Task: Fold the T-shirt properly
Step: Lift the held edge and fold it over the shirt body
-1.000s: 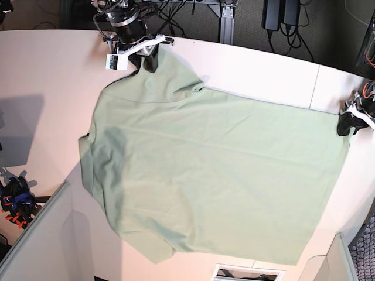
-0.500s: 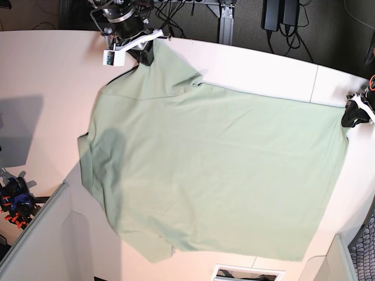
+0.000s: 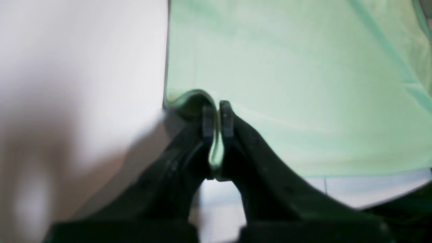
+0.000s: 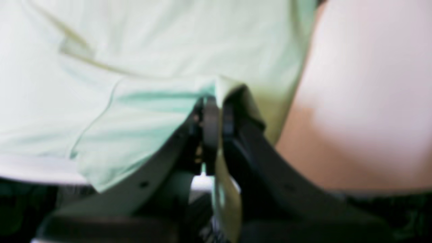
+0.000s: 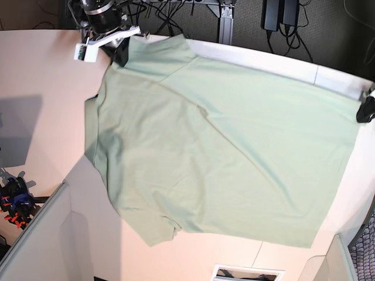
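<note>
The pale mint-green T-shirt (image 5: 222,140) lies spread across the white table, stretched between both arms. My right gripper (image 5: 120,54) at the back left is shut on a corner of the shirt; in the right wrist view the black fingers (image 4: 233,135) pinch a fold of the cloth (image 4: 135,67). My left gripper (image 5: 364,111) at the far right edge is shut on the opposite corner; in the left wrist view the fingers (image 3: 227,118) clamp the shirt (image 3: 287,67) edge. Collar and buttons are hidden.
The white table (image 5: 41,76) has a seam (image 5: 316,75) at the back right. Grey panels (image 5: 35,240) stand at the front left and front right. Cables and black gear (image 5: 275,14) hang behind the table. A small dark clamp (image 5: 14,199) sits at the left edge.
Both grippers have pulled outward and back, the right one to the left, the left one to the right. The shirt is drawn tighter and flatter, its back edge nearer the table's rear.
</note>
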